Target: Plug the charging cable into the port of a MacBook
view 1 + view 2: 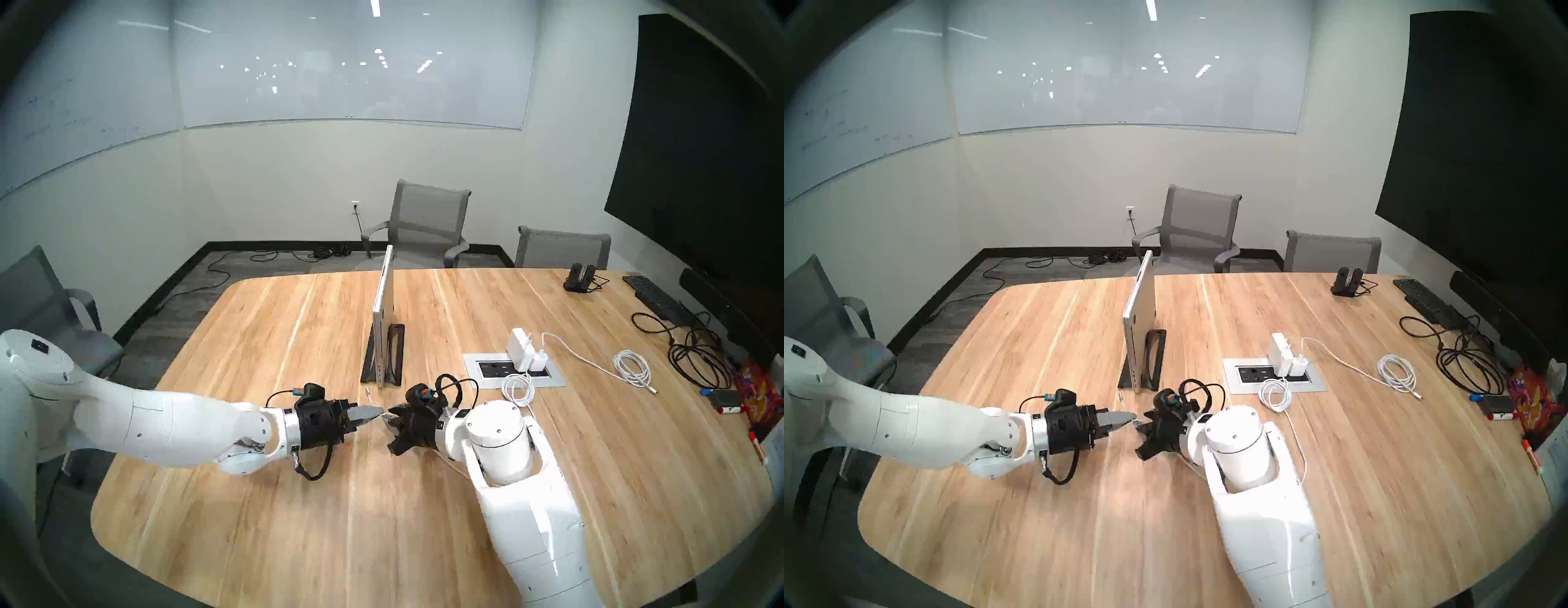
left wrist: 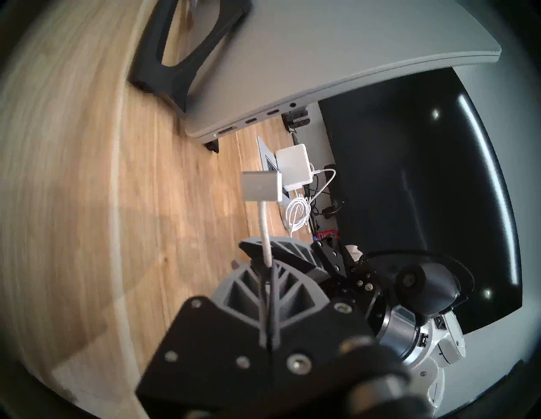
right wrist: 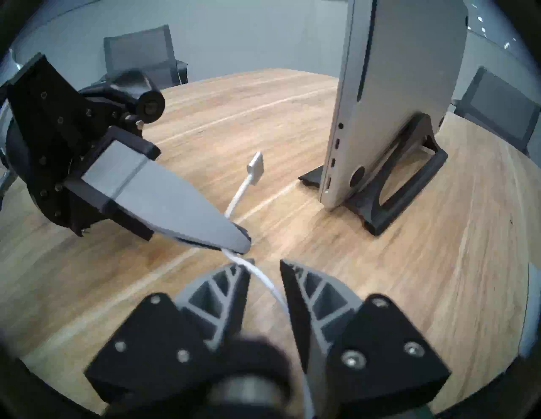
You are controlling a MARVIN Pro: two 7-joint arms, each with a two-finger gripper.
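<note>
Left gripper (image 3: 234, 240), at mid-left of the right wrist view, is clamped flat on the cable (image 3: 238, 196) a short way behind its connector (image 3: 255, 167), which sticks up free above the table (image 3: 439, 278). Right gripper (image 3: 265, 267), at the bottom of that view, has its jaws apart with the cord running between them; neither finger looks pressed on it, so I judge it has no hold.

MacBook (image 3: 389, 96) stands on edge in a black stand (image 3: 409, 187) at upper right of the frame, its row of ports facing the grippers. The connector hangs near that edge but apart from it, and is not lined up with any slot.

So the pickup is done and the cable is lifted off the table. Left to do, as I read it: turn the connector toward the lowest port, bring it across, and seat it.
</note>
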